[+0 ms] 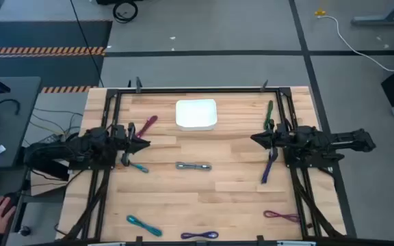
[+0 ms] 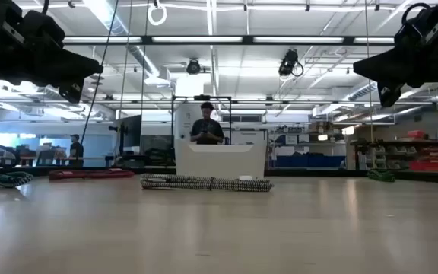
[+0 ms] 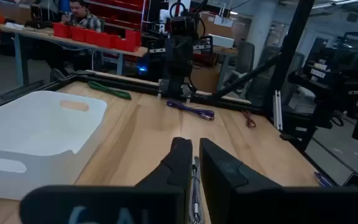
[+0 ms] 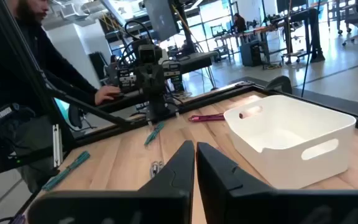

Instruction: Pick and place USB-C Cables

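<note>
The USB-C cables lay scattered over the wooden table (image 1: 231, 195), none in the white bin (image 1: 196, 114): from above, a grey cable (image 1: 193, 165) sat near the middle, a magenta one (image 1: 147, 125) left of the bin, a short teal one (image 1: 139, 167) just beside the left arm's tip, a green one (image 1: 269, 109) and a long purple one (image 1: 270, 166) by the right arm, and along the near edge another teal (image 1: 143, 225), a purple (image 1: 199, 235) and a magenta-purple cable (image 1: 282, 216). The table-level camera showed what the overhead one could not: the grey cable (image 2: 206, 183) as a low braided strip in front of the bin (image 2: 220, 160), with a person standing far behind it in a bright workshop hall. The left wrist camera showed the bin's handle cut-out (image 3: 73, 106) and the green (image 3: 109, 91) and purple (image 3: 191, 110) cables lying before the opposite arm's base; the right wrist camera showed a person seated at a desk beyond the table, plus the magenta cable (image 4: 207, 117) beside the bin. The grey floor around the table carried striped tape and a loose white cord. The left gripper (image 1: 141, 143) and right gripper (image 1: 257, 139) both hovered raised above the table, pointing inward toward each other, each with its fingers together and holding nothing.
</note>
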`<control>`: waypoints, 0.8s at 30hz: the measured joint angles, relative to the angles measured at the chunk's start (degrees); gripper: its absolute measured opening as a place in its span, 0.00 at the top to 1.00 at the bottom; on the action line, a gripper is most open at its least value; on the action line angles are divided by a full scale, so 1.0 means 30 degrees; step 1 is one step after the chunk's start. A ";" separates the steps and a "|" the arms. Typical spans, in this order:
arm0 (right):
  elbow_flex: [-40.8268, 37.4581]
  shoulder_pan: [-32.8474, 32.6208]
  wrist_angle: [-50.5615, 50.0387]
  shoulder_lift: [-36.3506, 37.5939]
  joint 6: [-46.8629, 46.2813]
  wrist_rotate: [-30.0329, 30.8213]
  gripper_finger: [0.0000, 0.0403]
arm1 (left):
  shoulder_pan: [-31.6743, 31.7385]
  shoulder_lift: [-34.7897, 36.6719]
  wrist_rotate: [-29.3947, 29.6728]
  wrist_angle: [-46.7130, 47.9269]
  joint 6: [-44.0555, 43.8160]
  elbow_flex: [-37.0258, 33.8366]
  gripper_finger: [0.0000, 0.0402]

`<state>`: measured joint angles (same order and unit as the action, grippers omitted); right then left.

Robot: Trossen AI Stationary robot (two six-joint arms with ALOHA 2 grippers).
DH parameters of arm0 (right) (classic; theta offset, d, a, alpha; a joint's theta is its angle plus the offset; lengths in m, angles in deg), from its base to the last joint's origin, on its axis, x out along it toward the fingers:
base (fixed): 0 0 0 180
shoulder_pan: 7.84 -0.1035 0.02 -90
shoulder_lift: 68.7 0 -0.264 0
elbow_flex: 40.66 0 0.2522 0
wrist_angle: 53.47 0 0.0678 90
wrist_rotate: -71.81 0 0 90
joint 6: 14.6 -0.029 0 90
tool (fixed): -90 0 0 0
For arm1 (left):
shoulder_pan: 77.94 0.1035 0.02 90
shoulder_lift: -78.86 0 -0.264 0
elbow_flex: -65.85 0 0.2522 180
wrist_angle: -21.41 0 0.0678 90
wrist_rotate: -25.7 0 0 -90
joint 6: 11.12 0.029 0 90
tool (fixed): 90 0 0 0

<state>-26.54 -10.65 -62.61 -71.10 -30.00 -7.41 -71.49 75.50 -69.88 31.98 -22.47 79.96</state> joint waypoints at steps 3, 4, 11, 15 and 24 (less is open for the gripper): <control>-0.0003 0.0001 -0.0001 0.0002 0.0009 0.0000 0.94 | 0.0004 0.0004 0.0000 0.0003 0.0011 -0.0004 0.92; -0.0006 0.0001 -0.0006 0.0004 0.0000 0.0000 0.94 | 0.0004 0.0004 0.0000 0.0003 -0.0004 -0.0004 0.92; -0.0003 -0.0004 -0.0004 0.0004 0.0012 0.0000 0.94 | 0.0004 0.0004 0.0000 0.0003 0.0003 -0.0004 0.92; -0.0006 -0.0003 -0.0006 -0.0004 0.0008 0.0000 0.94 | 0.0004 0.0001 0.0000 0.0003 0.0003 -0.0004 0.91; -0.0001 -0.0002 -0.0003 -0.0004 0.0004 0.0000 0.94 | -0.0002 0.0004 0.0000 0.0003 -0.0003 0.0002 0.92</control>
<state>-26.54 -10.66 -62.62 -71.11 -29.99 -7.41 -71.50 75.51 -69.88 31.99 -22.47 79.97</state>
